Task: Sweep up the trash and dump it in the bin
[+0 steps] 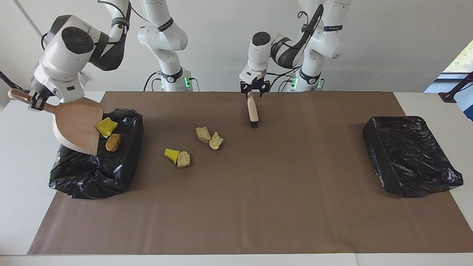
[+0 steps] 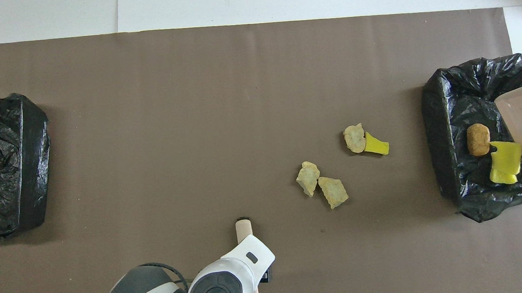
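The right tool (image 1: 36,102) is clamped on the handle of the dustpan (image 1: 75,125), tipped steeply over the black-lined bin (image 1: 85,177) at the overhead view's 3 o'clock. A yellow sponge wedge (image 1: 106,126) and a brown lump (image 1: 113,142) lie in that bin. The left tool (image 1: 254,90) stands open astride the handle end of the brush (image 1: 252,111) lying on the tabletop (image 1: 258,207). Four loose chunks (image 1: 203,134) sit at 2 o'clock from the brush's head, seen from overhead.

Bright, even daylight is filling both views, with a window (image 1: 460,59) glowing at the right edge of the facing view. Soft short shadows are falling beside the black bags (image 1: 408,157), whose plastic is glinting; everything is staying sharp.
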### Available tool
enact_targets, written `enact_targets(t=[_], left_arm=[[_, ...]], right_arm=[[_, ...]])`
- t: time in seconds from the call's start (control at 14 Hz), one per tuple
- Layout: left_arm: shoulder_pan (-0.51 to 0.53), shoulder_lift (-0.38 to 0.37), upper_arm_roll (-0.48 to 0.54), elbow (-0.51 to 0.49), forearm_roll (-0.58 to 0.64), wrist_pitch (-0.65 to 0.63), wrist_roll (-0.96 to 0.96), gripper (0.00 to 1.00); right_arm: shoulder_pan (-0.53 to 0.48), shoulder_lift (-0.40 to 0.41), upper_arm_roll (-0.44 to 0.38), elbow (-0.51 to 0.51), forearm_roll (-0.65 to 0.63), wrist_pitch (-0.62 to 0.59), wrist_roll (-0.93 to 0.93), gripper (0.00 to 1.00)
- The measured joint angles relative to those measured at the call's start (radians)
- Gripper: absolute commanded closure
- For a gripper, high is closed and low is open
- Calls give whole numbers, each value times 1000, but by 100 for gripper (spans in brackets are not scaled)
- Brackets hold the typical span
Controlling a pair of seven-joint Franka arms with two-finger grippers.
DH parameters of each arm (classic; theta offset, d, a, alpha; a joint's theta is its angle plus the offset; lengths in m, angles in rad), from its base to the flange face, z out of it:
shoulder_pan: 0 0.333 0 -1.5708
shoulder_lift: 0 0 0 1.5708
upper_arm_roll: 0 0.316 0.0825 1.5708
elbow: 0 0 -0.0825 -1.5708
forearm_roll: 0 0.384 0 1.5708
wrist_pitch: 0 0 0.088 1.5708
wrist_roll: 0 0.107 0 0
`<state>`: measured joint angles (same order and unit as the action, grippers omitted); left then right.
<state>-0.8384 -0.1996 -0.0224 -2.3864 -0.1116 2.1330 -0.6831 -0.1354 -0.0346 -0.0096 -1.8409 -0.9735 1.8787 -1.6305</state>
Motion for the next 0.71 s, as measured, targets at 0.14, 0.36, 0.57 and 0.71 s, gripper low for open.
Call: enact_targets(t=[0.14, 0.36, 0.57, 0.71], left_arm=[[91, 0, 3, 95, 4, -56, 116, 0], [227, 0, 7, 243, 34, -167, 301, 0], [352, 4, 10, 421, 81, -294, 433, 0], [420, 16, 10, 536, 90, -378, 504, 0]], right_arm=[[71, -8, 1, 42, -2, -71, 26, 100], [200, -15, 6, 91, 27, -183, 195, 100], [277, -15, 9, 95, 186, -219, 476, 100], [281, -13, 10, 95, 313, -219, 646, 100]])
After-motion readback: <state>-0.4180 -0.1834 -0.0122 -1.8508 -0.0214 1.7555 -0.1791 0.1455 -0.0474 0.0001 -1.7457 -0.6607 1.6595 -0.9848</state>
